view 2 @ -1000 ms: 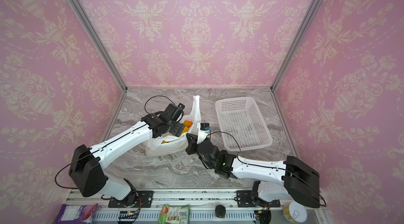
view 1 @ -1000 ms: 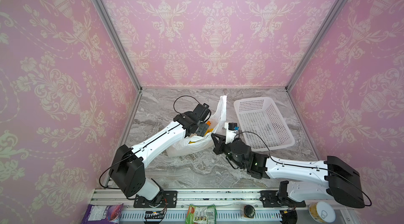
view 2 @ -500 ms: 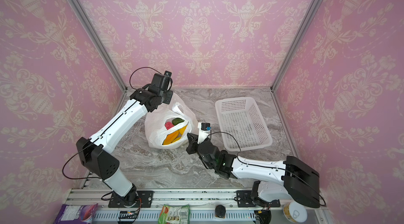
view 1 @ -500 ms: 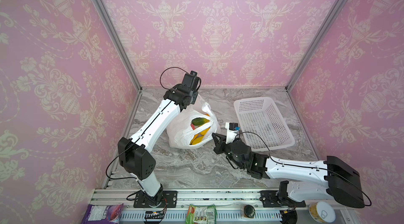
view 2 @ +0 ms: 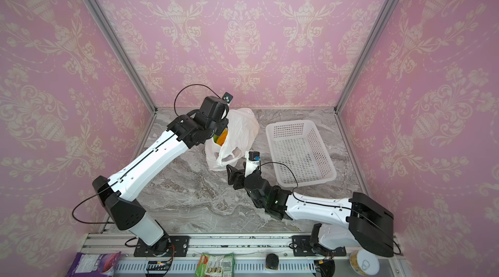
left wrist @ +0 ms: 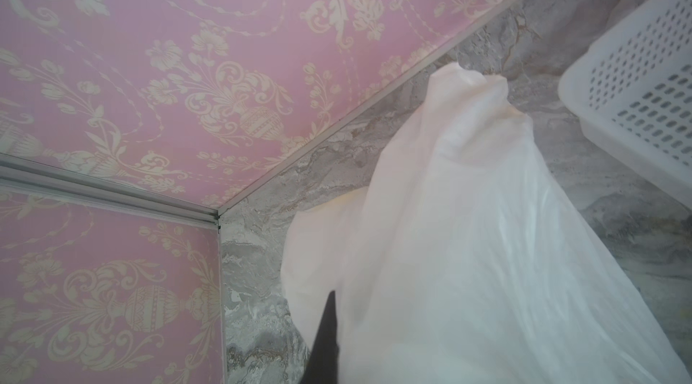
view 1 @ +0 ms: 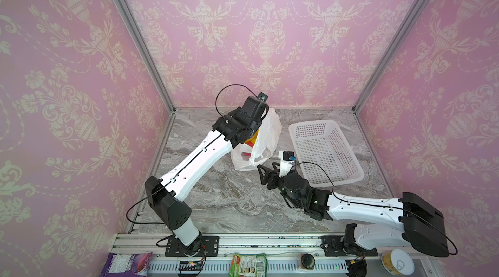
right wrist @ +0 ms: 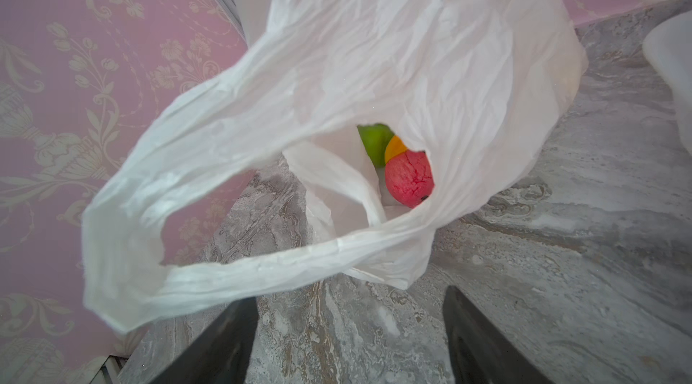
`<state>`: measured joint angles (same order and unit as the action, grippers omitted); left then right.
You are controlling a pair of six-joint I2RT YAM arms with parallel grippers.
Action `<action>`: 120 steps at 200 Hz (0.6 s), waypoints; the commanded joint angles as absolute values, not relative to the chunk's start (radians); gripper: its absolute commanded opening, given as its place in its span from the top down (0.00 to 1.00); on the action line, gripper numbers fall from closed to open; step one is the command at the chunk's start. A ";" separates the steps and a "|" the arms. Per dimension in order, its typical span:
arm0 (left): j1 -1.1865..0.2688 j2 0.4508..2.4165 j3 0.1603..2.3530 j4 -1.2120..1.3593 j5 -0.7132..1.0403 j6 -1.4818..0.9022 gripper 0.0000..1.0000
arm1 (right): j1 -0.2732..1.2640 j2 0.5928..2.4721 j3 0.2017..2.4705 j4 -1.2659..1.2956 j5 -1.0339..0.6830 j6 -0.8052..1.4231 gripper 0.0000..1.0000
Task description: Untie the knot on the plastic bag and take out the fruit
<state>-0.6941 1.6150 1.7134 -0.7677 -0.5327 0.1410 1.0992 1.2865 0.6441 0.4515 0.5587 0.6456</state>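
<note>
Your left claw point(view 1: 251, 131) is clamped on the bag point(view 1: 267, 132), holding it up. Your right claw point(right wrist: 348, 303) stands apart just short of its handle point(right wrist: 243, 273), with fruit point(right wrist: 410, 183) inside beyond.

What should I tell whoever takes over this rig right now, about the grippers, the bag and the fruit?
Left gripper: jaws shut on the plastic bag, holding part of it up.
Right gripper: jaws open, empty, low in front of the bag's mouth.
Done: knot looks undone; handles hang as loose loops, mouth open.
Fruit: inside the bag; none in the white basket.
Left: take the fruit out.
</note>
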 commanded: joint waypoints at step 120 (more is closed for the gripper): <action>-0.691 1.464 1.436 -0.649 -0.442 0.022 0.94 | 1.125 1.269 0.805 0.215 0.786 0.281 0.77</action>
